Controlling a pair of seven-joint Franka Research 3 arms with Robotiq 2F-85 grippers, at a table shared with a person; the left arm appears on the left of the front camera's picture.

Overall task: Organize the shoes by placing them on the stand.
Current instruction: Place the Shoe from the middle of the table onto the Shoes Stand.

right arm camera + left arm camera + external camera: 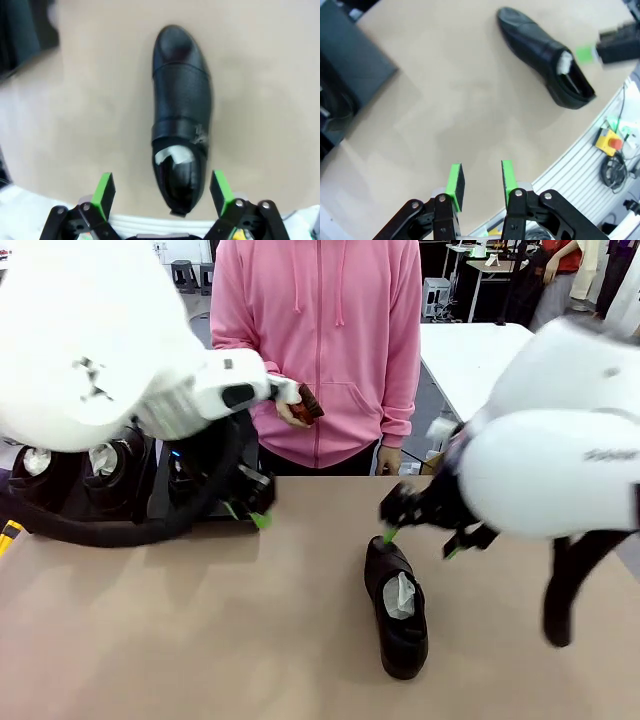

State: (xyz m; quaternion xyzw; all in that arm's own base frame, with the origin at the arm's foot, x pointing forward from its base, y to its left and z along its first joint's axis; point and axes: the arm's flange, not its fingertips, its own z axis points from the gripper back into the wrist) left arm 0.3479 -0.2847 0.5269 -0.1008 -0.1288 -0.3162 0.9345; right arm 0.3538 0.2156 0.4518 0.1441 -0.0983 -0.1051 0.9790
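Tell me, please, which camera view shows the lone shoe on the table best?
The right wrist view: the shoe lies whole and close, seen from above, between the open right gripper's fingers. The front view shows it smaller, heel toward the gripper. The left wrist view shows it small, near the picture's top.

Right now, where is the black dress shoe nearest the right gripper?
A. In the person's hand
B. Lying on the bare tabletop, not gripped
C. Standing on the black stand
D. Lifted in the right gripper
B: the black dress shoe lies flat on the tan tabletop, with the right gripper open, its green pads either side of the heel end and apart from it, and the stand off at the far left.
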